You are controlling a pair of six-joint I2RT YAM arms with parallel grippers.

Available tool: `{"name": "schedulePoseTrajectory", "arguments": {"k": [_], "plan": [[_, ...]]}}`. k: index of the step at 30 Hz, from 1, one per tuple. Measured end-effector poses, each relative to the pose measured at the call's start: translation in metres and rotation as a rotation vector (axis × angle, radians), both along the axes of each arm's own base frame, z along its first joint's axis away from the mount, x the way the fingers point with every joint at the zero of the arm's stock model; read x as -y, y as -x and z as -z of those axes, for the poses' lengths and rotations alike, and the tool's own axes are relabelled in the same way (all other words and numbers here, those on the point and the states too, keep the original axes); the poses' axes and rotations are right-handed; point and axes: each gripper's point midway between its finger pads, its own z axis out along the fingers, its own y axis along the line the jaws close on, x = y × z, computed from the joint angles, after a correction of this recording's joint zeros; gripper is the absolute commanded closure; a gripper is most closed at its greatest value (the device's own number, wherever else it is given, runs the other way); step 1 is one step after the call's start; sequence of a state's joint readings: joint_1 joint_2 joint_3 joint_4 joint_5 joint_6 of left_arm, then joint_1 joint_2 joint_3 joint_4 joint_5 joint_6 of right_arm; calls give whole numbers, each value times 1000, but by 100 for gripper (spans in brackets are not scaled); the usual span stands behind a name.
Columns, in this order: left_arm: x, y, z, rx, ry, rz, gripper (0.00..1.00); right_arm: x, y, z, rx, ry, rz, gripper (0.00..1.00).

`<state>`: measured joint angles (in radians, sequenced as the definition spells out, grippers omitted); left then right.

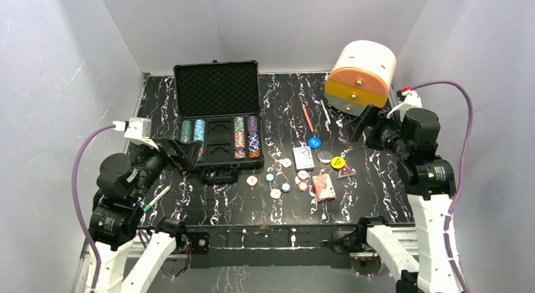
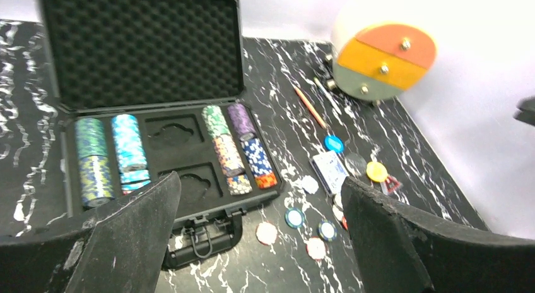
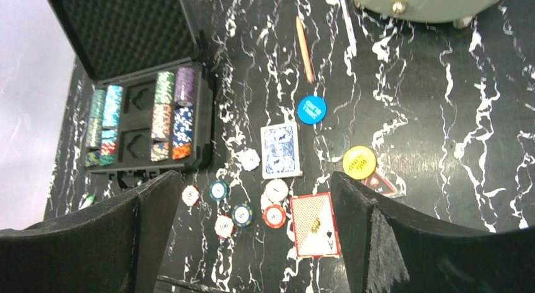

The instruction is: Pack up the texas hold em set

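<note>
The left gripper (image 2: 258, 182) is spread wide near the open black case (image 1: 217, 88), which is hard outside with bumpy foam inside. Right of it, flat round loose chips (image 3: 218, 190) and two smooth card decks (image 3: 281, 149) lie on the table (image 1: 378, 185), so pinch each chip by its rim. The right gripper (image 3: 253, 178) hangs spread wide too.

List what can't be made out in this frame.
- Case front wall, left part: left wrist view, behind a left gripper finger.
- Big cylinder: right wrist view, cut by the top edge.
- Yellow button lettering: top view, too small.
- Count of stacked chips: every view, too small or blurred.
</note>
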<state>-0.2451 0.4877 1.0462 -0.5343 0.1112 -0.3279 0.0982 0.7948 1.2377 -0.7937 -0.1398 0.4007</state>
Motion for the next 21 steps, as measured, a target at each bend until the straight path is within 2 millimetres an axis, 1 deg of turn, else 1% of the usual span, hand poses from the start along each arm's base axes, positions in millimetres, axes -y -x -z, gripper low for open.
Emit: {"name": "schedulePoseTrajectory", "arguments": {"k": [3, 8, 11, 16, 18, 21], "plan": [[14, 1, 14, -24, 1, 80, 2, -2, -6, 19, -56, 9, -13, 2], [28, -1, 49, -104, 9, 155, 2, -11, -15, 58, -171, 12, -72, 2], [34, -6, 74, -165, 30, 165, 2, -16, -22, 81, -246, 12, -98, 2], [46, -20, 106, -279, 76, 193, 2, -19, -41, 113, -320, 47, -91, 2], [53, -28, 117, -329, 91, 210, 2, -28, -48, 128, -349, 81, -104, 1], [60, -37, 128, -386, 103, 225, 2, -52, -54, 152, -383, 145, -151, 2]]}}
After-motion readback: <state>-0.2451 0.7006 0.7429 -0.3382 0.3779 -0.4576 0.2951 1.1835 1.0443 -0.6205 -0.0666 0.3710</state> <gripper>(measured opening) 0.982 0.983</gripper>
